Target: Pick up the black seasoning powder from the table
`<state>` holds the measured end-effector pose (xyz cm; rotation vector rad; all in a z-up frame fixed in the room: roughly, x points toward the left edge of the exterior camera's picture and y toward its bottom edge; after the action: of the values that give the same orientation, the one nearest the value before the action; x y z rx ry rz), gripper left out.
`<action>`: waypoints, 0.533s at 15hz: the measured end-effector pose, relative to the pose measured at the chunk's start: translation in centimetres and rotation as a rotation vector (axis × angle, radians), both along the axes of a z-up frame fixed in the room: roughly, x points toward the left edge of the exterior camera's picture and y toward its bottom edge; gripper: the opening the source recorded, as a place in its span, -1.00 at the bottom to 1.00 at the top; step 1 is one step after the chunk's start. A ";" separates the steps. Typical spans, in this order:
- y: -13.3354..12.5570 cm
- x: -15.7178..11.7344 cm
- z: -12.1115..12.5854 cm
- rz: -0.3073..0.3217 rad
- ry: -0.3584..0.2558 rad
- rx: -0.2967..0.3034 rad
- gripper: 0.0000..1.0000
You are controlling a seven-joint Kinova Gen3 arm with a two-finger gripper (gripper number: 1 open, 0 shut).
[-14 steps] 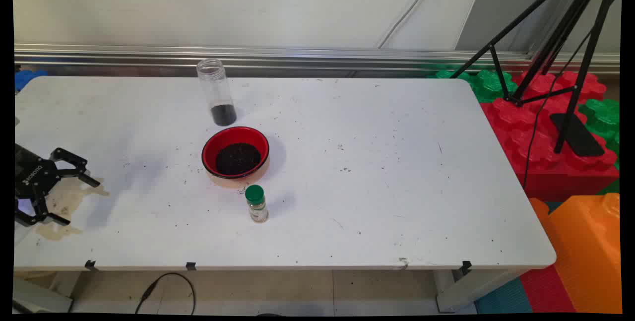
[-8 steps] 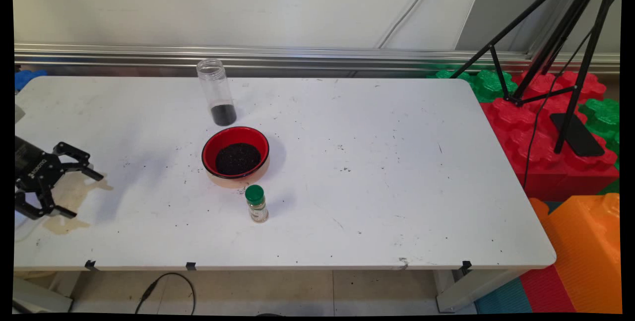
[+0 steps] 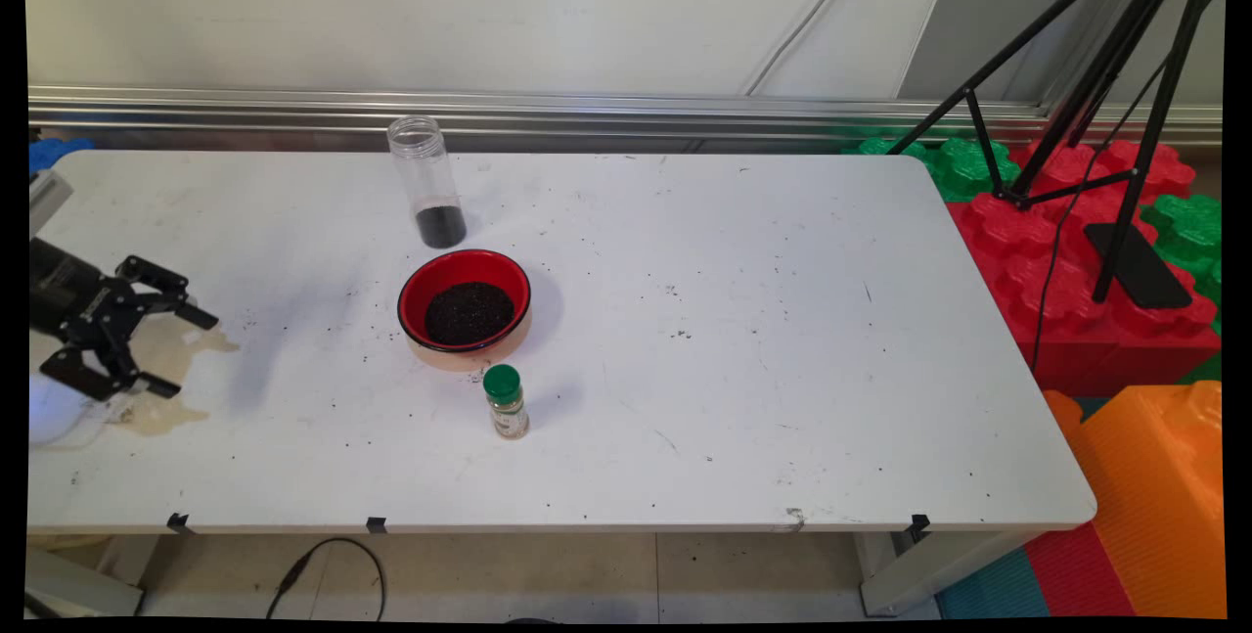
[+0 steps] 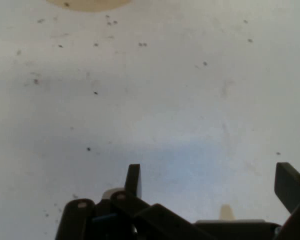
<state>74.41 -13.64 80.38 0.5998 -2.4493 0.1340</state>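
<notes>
My black gripper [image 3: 189, 351] hangs open at the table's left side, above its own brownish shadow [image 3: 161, 398], with nothing between its fingers. In the hand view the gripper [image 4: 210, 182] points at bare, speckled white table [image 4: 155, 100], and a bowl's tan shadow [image 4: 87, 4] shows at the top edge. To the gripper's right stands a red bowl [image 3: 466, 308] filled with dark grains. Behind the bowl is a clear, lidless jar [image 3: 427, 182] with dark grains at its bottom. A small green-capped spice bottle [image 3: 506, 402] stands in front of the bowl.
Dark crumbs are scattered over the white table [image 3: 734, 339]. Right of the table lie red, green and orange foam blocks [image 3: 1076, 251], and a black tripod [image 3: 1105, 95] stands on them. A cable [image 3: 328, 565] loops on the floor below the front edge.
The gripper has moved a little to the right and toward the table's far side, staying open. Bowl, jar and bottle have not moved.
</notes>
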 end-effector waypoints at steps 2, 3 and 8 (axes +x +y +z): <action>-0.6 -0.2 0.3 0.049 0.005 0.004 1.00; -0.9 -0.3 0.4 0.074 0.009 0.004 1.00; -2.4 -1.0 0.9 0.156 0.030 -0.004 1.00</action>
<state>73.43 -16.06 81.28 0.7855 -2.3719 0.1909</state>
